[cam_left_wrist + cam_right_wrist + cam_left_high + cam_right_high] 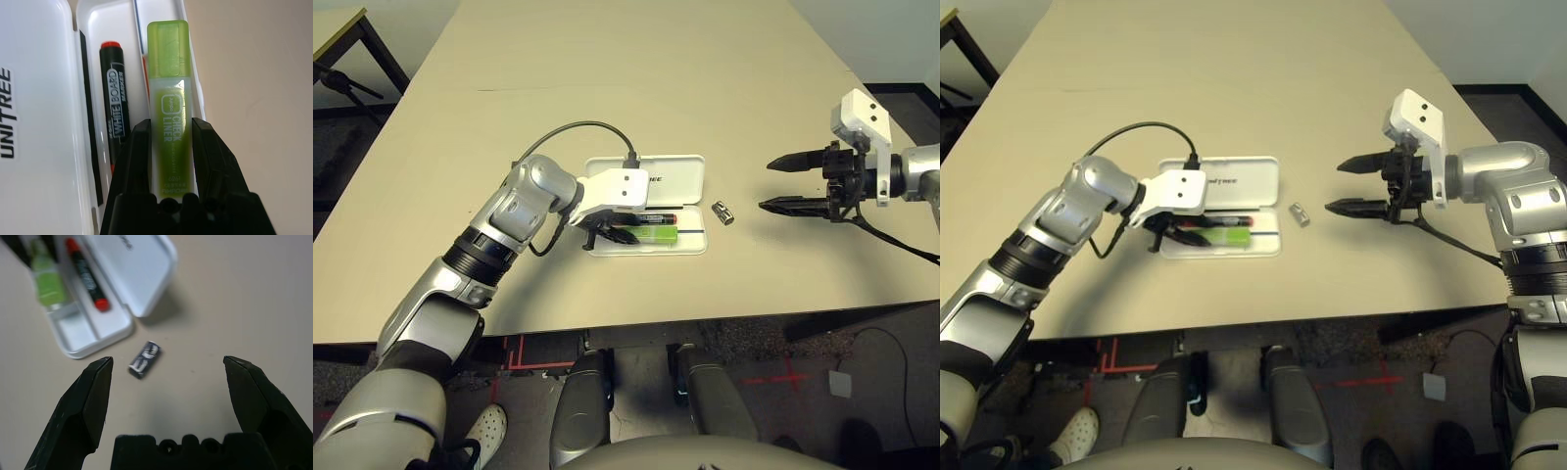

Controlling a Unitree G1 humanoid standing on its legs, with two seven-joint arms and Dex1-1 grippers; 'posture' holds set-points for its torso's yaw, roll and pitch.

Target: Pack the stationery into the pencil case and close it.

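The white pencil case [677, 178] lies open mid-table, lid flat with "UNITREE" on it. In its tray the red marker [115, 105] lies beside the light-green stick [168, 93]. My left gripper [170, 125] reaches into the tray's left end, its fingers pressed against both sides of the green stick, which rests along the tray's near wall. The tiny silver-black cylinder [723, 212] lies on the table just right of the case. My right gripper [766, 185] hovers to the right of it, wide open and holding nothing, pointing toward the cylinder [145, 360].
The beige table [636, 69] stretches far behind the case. Its near edge runs just below the case. A black cable [578, 127] arcs over my left wrist. A dark-legged side table [342, 39] stands off the far left corner.
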